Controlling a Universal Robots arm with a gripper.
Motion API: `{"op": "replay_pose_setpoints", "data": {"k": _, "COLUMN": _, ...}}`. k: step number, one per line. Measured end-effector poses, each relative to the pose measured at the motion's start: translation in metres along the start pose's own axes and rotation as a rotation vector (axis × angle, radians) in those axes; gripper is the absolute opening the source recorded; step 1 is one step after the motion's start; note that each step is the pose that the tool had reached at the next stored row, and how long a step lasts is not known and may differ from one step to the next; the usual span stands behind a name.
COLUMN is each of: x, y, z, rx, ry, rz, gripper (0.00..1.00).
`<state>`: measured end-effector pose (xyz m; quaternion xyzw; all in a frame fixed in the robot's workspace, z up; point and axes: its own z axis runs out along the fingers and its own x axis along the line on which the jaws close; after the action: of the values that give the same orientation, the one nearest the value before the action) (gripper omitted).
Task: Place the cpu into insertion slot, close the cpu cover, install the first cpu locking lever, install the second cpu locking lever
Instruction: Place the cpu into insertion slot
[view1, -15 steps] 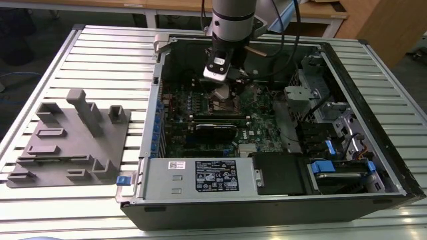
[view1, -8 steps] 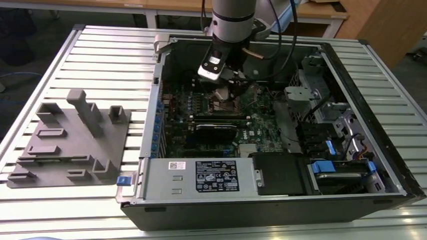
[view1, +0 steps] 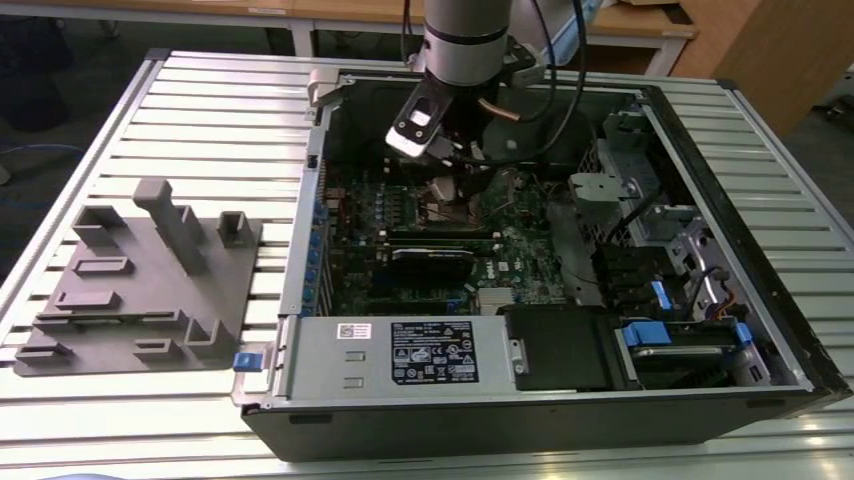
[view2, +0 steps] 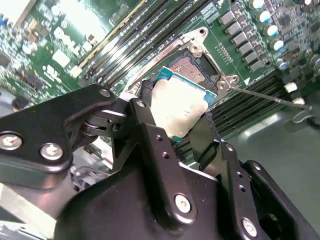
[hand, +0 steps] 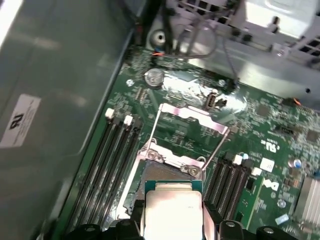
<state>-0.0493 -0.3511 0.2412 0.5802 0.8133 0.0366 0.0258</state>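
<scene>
The hand (view2: 176, 114) is gripping the cpu (view2: 186, 100) by its edges and holding it just above the insertion slot (view2: 191, 67), not yet seated. The cpu cover (hand: 192, 115) is standing open, so closing it and both locking steps are waiting.

The gripper (view2: 176, 117) clamps the cpu (view2: 183, 101) by two opposite edges, partly over the insertion slot (view2: 193, 67) in the green motherboard (view2: 239, 36).

No fine print can be read, even on the black label (view1: 430, 352) of the power supply (view1: 331, 368).
</scene>
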Motion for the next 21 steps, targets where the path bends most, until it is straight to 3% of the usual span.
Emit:
{"op": "replay_pose_setpoints", "data": {"k": 15, "x": 0.0, "y": -0.0003, "z": 0.0035, "rx": -0.0001, "ry": -0.0242, "rz": 0.269, "gripper": 0.54}}
{"op": "replay_pose_setpoints", "data": {"k": 21, "x": 0.0, "y": -0.0004, "z": 0.0035, "rx": -0.0001, "ry": -0.0245, "rz": 0.272, "gripper": 0.54}}
